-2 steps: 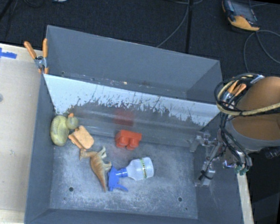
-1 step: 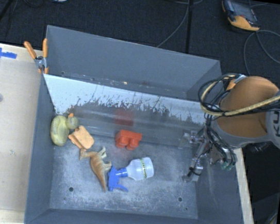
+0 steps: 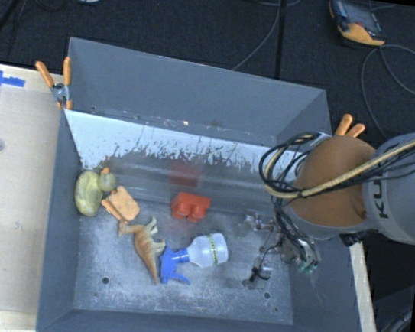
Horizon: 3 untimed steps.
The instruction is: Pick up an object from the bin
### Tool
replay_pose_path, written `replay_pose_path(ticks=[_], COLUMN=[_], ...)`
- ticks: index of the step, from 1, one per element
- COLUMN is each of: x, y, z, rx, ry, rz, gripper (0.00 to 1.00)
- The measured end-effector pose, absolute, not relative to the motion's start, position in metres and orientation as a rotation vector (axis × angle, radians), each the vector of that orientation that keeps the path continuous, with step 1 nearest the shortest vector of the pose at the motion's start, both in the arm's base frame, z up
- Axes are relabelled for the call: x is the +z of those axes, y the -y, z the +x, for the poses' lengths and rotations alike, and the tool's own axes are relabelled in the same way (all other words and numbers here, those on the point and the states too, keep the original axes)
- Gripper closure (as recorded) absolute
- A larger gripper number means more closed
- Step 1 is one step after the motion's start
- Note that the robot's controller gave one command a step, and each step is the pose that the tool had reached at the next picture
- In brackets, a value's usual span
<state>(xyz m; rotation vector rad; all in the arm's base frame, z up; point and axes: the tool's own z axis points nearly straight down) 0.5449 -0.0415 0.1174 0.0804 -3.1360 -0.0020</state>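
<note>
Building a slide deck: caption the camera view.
The gripper hangs inside the bin, right of a clear blue-topped bottle.

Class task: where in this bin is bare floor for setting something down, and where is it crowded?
Bare: the front-left corner below the yellow-green toy, and the strip along the near wall across to the hand. Crowded: left-centre, where the tan dinosaur, blue-capped bottle and red block cluster.

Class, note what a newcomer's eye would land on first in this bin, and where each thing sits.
The red block near the middle of the bin stands out first. On the right, the arm's hand hangs low over the bin's floor, with a clear bottle with a blue top just left of it.
</note>
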Motion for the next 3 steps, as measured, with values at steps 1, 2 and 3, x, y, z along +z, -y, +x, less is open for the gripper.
replay_pose_path(ticks=[1,2,3], x=[0.097,0.083,0.074], y=[0.024,0.016,-0.03], z=[0.538,0.553,0.575], rx=[-0.008,0.004,-0.006], ry=[3.132,3.132,3.123], rz=[0.136,0.226,0.305], gripper=[0.0,0.0,0.0])
